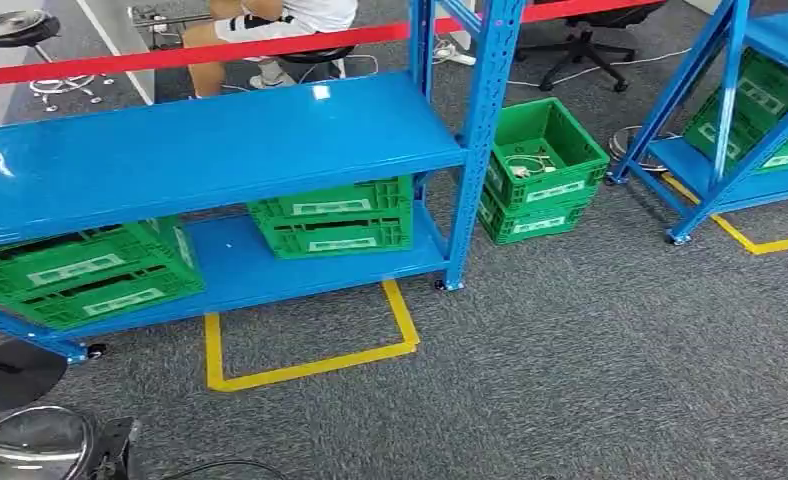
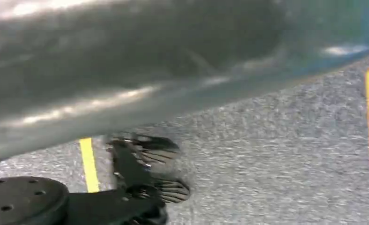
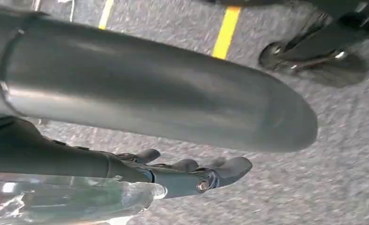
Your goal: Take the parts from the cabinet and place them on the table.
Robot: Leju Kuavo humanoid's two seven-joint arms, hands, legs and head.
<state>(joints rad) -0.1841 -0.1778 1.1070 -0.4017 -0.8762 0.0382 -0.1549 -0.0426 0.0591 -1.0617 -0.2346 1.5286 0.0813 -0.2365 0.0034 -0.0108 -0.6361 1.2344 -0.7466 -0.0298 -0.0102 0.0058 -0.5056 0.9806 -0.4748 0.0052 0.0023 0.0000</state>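
The blue cabinet rack (image 1: 210, 140) stands ahead of me, its top shelf bare. On its lower shelf sit green crates, one stack in the middle (image 1: 335, 215) and another at the left (image 1: 80, 270). My right hand (image 3: 192, 176) hangs over the grey carpet and holds nothing, its dark fingers (image 3: 229, 166) under the thick grey thumb (image 3: 173, 103). My left hand (image 2: 126, 70) is a blurred grey mass close to the lens, its fingers hidden. The silver left arm (image 1: 30, 445) hangs at the lower left.
Two more green crates (image 1: 545, 170) stand stacked on the floor right of the rack. A second blue rack (image 1: 740, 120) with crates is at the far right. Yellow floor tape (image 1: 310, 365) marks a box before the rack. Behind a red barrier tape (image 1: 170, 55) sits a person (image 1: 270, 20).
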